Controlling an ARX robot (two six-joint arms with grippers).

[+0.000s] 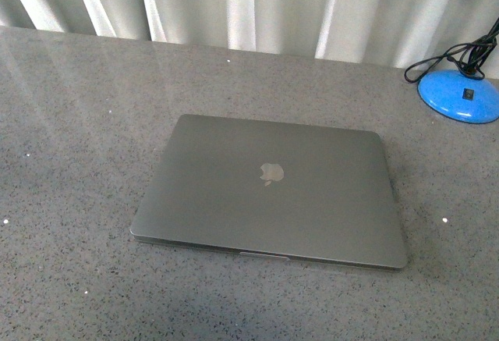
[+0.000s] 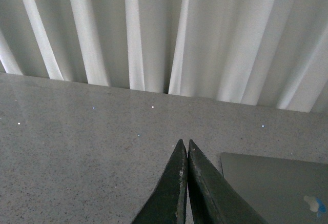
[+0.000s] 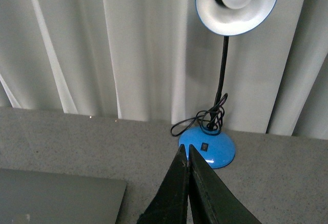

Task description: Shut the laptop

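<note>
Closed laptop, its keys and screen hidden.

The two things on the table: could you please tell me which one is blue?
The desk lamp, with its blue round base, blue-rimmed shade and coiled black cord. The laptop, closed flat, is plain grey.

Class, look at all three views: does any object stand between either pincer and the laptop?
Nothing visible does. The laptop lies shut on the grey table, with only bare surface showing between it and the left pincer and the right pincer. The blue lamp stands off to the side.
</note>
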